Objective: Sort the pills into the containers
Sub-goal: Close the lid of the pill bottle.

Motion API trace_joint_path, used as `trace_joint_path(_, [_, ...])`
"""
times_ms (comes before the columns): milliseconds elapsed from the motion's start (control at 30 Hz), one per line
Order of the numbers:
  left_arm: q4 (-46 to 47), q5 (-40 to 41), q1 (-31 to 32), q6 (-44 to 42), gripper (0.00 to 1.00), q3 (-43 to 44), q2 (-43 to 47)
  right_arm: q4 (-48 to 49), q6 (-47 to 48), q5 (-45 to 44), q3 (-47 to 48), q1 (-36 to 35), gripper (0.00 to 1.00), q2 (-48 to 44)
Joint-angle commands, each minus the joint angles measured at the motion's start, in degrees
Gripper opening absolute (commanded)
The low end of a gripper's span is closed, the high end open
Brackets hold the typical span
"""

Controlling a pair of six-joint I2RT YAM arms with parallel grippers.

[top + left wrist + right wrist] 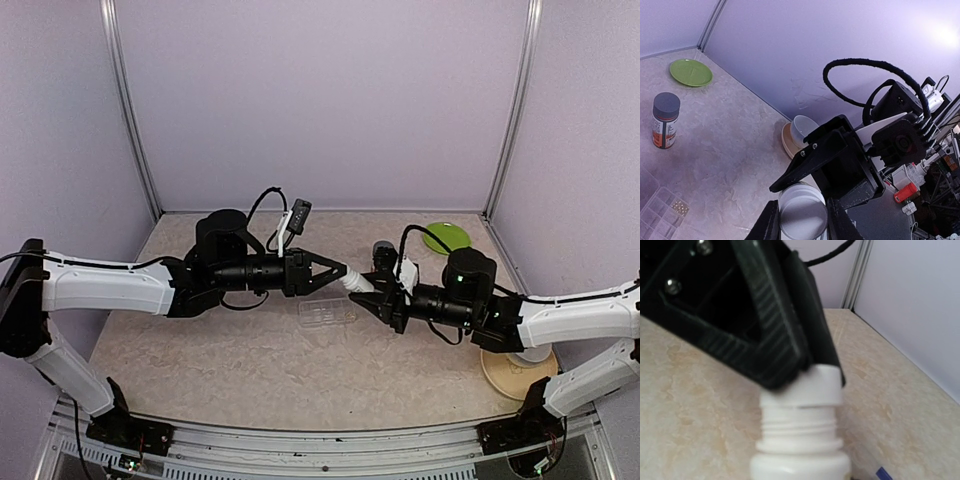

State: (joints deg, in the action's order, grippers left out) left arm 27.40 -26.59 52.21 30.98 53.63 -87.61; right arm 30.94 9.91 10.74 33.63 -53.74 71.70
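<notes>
Pills unseen, judged inside white bottle [800, 460], held aloft near pill box [328, 312]. Cap [817, 385] was clamped by left gripper [348, 275], body by right gripper [378, 300]. Bottle judged light, stiff, slick: grip squarely at cap and body.

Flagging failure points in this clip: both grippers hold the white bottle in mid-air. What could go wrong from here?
Threads already show below the cap while the white bottle lies sideways; pills could spill beside the pill box. The grey-capped bottle stands close to the right gripper and might get knocked.
</notes>
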Motion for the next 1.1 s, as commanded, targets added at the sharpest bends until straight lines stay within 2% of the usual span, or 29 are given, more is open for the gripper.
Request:
trace_joint_path(0, [-2.1,0.8,0.4,-1.6,0.24,0.8,1.5,1.6,0.8,-1.0,0.6,-0.8,0.24,-2.0])
trace_joint_path(633, [3.8,-2.8,1.1,3.2,0.24,0.2,-2.1,2.5,1.0,0.1,2.1,-1.7,0.24,-0.5])
trace_joint_path(1067, [-3.0,0.0,1.1,3.3,0.24,2.8,-3.7,1.8,1.6,-6.2,2.5,-1.8,0.21,-1.1])
